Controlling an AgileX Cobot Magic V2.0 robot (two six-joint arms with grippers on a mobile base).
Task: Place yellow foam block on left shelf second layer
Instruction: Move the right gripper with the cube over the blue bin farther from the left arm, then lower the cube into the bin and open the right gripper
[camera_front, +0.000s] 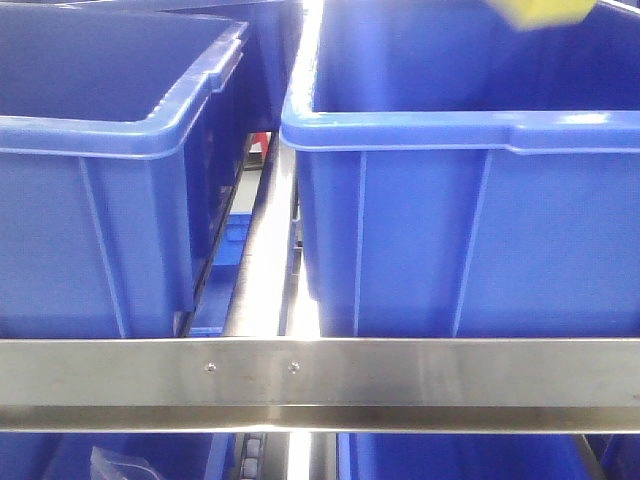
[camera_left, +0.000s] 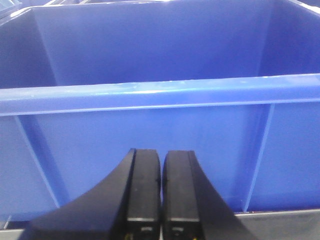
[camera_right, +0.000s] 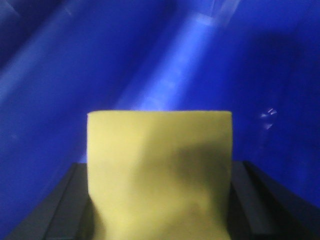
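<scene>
Jaws of the right gripper (camera_right: 160, 220) clamp the block (camera_right: 160, 175) from both sides at the bottom of the right wrist view; its matte yellow foam face is slightly creased, with a straight top edge, against a smooth blue plastic wall. Front view shows the block at the top right edge, over the right bin (camera_front: 470, 130). Left gripper (camera_left: 161, 200) has its black jaws pressed together, empty, before a glossy ribbed bin (camera_left: 160, 95). 2 bins sit above a brushed steel rail (camera_front: 320, 385).
</scene>
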